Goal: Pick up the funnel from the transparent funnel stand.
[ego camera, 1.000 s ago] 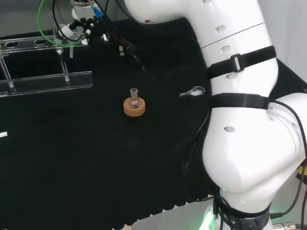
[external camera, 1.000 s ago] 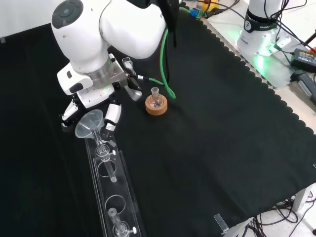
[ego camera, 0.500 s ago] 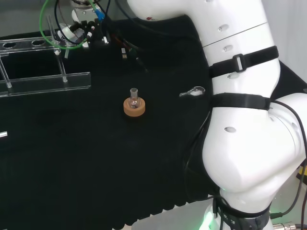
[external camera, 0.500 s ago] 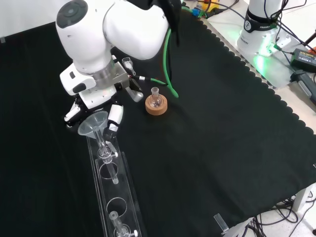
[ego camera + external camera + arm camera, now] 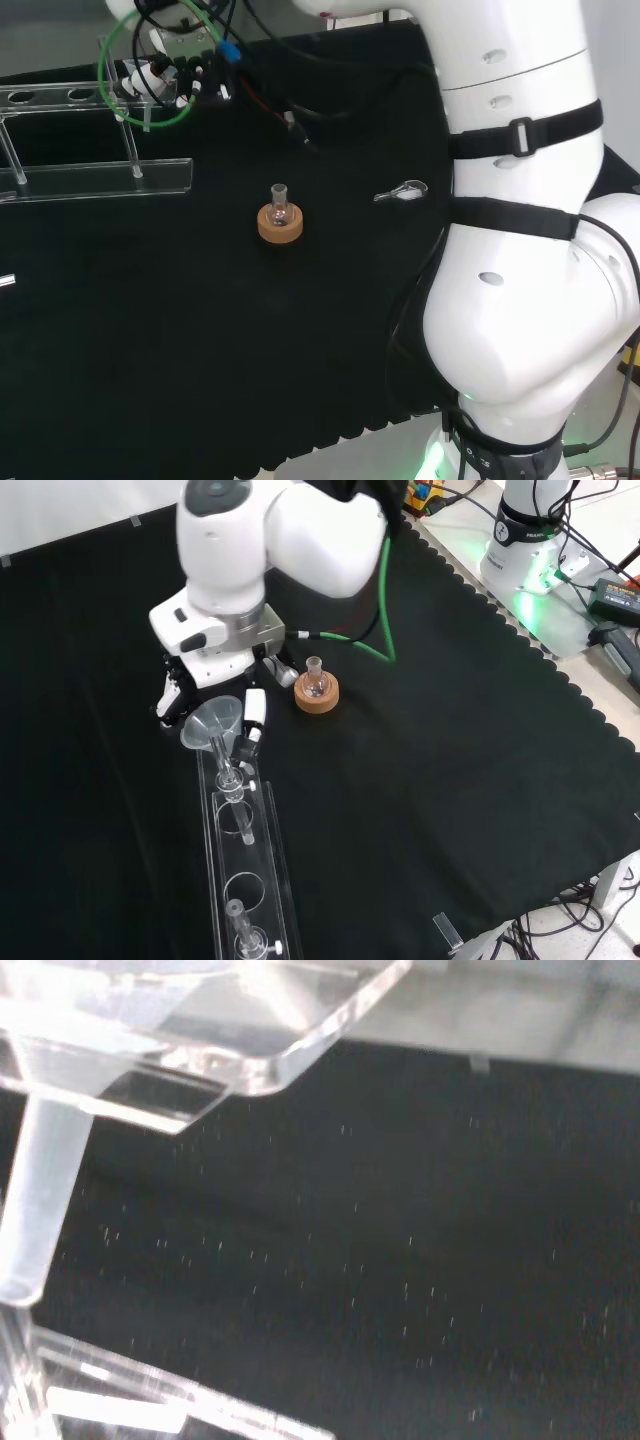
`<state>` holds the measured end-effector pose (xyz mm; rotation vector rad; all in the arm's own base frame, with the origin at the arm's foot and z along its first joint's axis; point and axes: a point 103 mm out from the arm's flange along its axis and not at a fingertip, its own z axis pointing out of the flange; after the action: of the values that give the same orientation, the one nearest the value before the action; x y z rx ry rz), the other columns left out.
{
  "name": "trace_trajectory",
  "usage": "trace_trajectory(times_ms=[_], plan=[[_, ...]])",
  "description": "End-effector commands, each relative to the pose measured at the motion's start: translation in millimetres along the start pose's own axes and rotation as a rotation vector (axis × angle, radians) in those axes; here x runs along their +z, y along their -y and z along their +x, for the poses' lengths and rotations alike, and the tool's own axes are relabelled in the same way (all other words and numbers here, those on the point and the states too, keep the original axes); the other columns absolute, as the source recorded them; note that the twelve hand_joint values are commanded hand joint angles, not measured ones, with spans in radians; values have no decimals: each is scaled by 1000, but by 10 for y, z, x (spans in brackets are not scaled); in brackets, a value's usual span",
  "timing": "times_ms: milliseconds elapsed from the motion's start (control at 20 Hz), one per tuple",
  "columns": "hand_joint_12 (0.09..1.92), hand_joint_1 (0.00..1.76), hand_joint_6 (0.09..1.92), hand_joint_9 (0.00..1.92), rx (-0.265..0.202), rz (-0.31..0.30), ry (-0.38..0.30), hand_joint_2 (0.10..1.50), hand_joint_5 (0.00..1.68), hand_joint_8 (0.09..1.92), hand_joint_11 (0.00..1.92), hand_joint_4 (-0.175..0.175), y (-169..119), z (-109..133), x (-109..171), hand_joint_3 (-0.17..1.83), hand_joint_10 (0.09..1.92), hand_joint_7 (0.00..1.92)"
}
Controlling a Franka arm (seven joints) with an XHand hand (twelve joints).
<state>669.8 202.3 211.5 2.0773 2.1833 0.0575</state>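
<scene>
Black cloth covered the bench (image 5: pixel 450 780). In the front view the clear funnel (image 5: pixel 212 723) sat with its stem in the end hole of the transparent funnel stand (image 5: pixel 250 880), and the hand (image 5: pixel 255 708) had its fingers curled around the funnel's cone. Just beside, to the right, a small glass flask (image 5: pixel 315 678) stood on a cork ring (image 5: pixel 316 695).
</scene>
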Motion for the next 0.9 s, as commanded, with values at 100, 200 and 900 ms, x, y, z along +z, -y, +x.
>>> trace_trajectory(times_ms=[100,200,900], plan=[[916,1192,900,1920,-45,-258,3,526,1234,1168,1920,-175,42,25,-434,948,944,1608],[897,1193,912,1920,-60,-314,-2,519,1232,1167,1920,-175,61,21,-494,965,952,1615],[823,1195,925,1920,-13,-477,22,490,1241,1162,1920,-175,435,-467,-1867,1014,955,1630]])
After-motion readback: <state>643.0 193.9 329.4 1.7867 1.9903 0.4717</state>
